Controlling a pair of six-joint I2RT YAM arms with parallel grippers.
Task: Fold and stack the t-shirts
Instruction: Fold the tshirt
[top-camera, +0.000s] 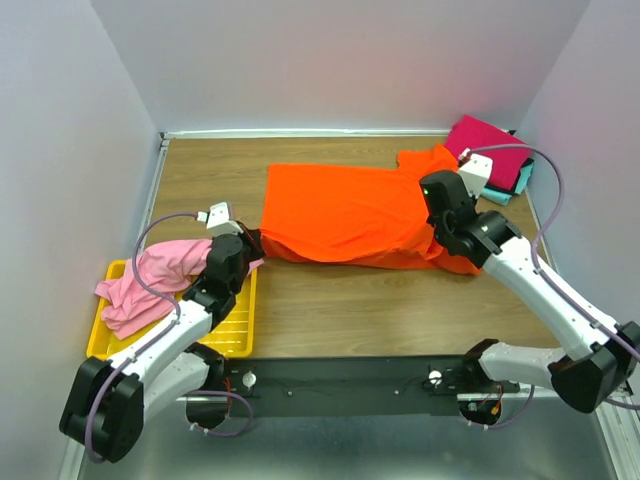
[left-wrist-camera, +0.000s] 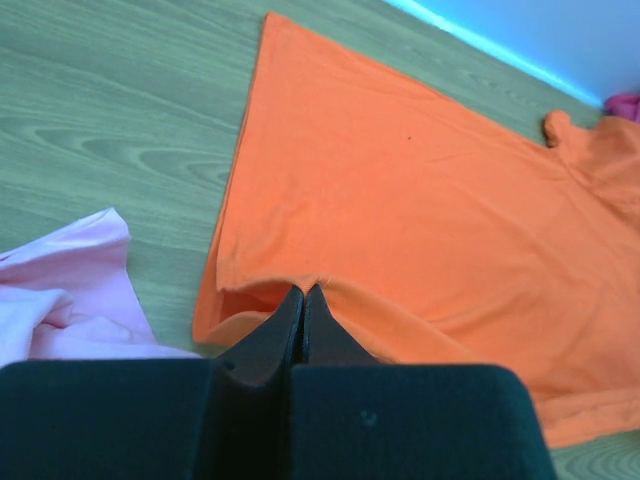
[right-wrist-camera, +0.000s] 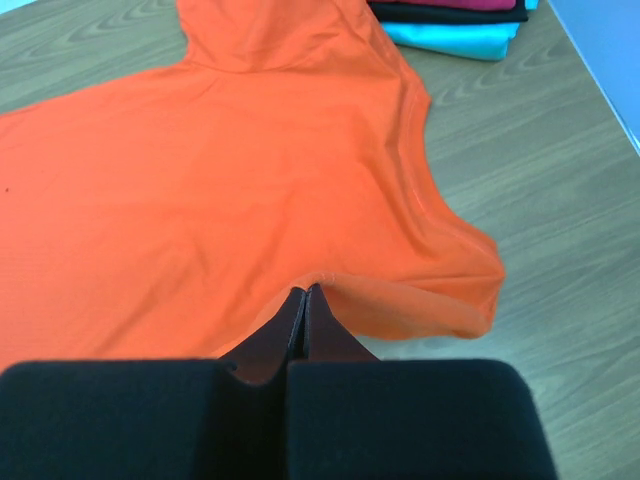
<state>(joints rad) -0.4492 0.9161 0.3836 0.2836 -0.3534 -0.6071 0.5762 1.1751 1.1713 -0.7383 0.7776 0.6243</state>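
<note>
As the orange t-shirt (top-camera: 345, 215) lies flat, left fingers (left-wrist-camera: 272, 338) and right fingers (right-wrist-camera: 270, 340) pinch its near edge.

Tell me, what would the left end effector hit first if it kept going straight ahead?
The left end effector pinches the near hem of the bright orange cloth t-shirt; straight on, it would probably just plough into more of that same shirt.

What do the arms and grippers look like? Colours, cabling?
Left arm and right arm: white links, black joint housings, a lilac cable looping along each. Left gripper and right gripper: black wedge-shaped fingers on a black body. White camera box at each wrist. No markings visible.
</note>
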